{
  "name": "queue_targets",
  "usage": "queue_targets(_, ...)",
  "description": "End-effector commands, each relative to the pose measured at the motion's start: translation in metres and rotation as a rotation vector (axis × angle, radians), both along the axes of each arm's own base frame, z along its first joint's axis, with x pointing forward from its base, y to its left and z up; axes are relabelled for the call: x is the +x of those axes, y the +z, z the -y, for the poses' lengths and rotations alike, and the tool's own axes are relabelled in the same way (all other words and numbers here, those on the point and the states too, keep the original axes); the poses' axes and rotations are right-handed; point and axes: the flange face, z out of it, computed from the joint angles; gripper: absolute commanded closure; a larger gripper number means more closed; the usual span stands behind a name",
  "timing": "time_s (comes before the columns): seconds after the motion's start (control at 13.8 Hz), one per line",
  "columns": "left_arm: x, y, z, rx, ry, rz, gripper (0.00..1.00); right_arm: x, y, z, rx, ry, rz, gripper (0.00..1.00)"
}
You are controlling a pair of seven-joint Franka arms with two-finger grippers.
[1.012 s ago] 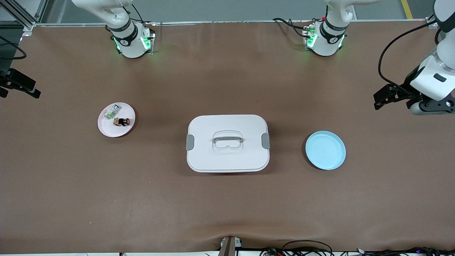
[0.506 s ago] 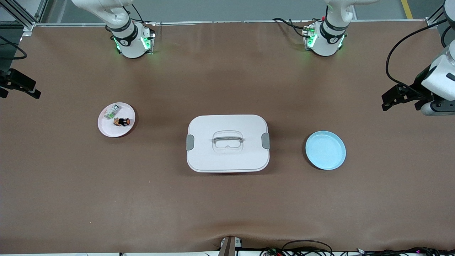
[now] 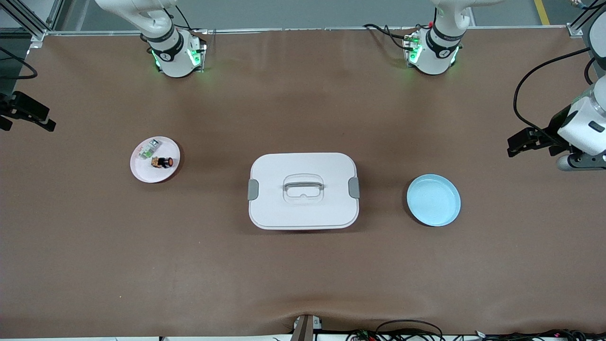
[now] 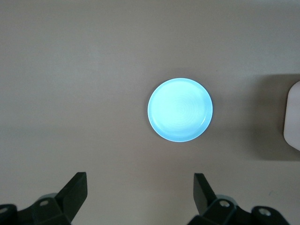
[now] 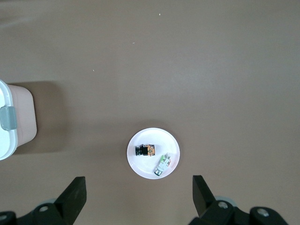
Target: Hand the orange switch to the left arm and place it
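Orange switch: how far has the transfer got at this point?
Nothing is done yet. The orange switch lies on the pink plate beside a green-and-white part. Both grippers are open and empty: right gripper high over that plate, left gripper over the table by the blue plate. Pickup, handover past the box and placing remain.

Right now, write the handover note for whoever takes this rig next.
Left gripper: open, holding nothing, up over the table at the left arm's end, with the blue plate in its wrist view.
Right gripper: open, holding nothing, up over the right arm's end of the table.
The orange switch lies on the pink plate beside a small green-and-white part.
The white box sits shut at mid-table between the two plates.
Done: nothing yet; the switch is untouched.
Left: right gripper picks the switch, passes it to the left clear of the box, probably for the blue plate.
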Motion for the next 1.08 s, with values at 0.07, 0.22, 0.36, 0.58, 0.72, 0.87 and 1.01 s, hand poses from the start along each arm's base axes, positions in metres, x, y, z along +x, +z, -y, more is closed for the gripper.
queue_targets(0.07,0.0038,0.0046,-0.0026,-0.002,-0.012,0.012,0.00,-0.0073,0.0030,-0.0023,-0.007,-0.007,0.007,0.00)
queue_targets(0.22,0.0038,0.0064,-0.0073,0.000,-0.005,0.016,0.00,-0.0073,0.0030,-0.0023,-0.007,-0.007,0.007,0.00)
queue_targets(0.36,0.0043,0.0074,-0.0089,-0.002,-0.002,0.021,0.00,-0.0073,0.0030,-0.0023,-0.007,-0.007,0.007,0.00)
queue_targets(0.58,0.0041,0.0078,-0.0090,0.000,-0.002,0.024,0.00,-0.0087,0.0037,-0.0031,-0.006,-0.007,0.001,0.00)
queue_targets(0.72,0.0039,0.0064,-0.0090,0.000,-0.002,0.021,0.00,-0.0088,0.0047,-0.0081,-0.006,0.004,0.004,0.00)
queue_targets(0.87,0.0043,0.0055,-0.0090,0.000,-0.002,0.019,0.00,-0.0079,0.0042,-0.0098,-0.007,0.007,0.006,0.00)
queue_targets(1.01,0.0047,0.0071,-0.0090,0.000,-0.002,0.024,0.00,-0.0102,0.0059,-0.0093,-0.009,0.009,0.003,0.00)
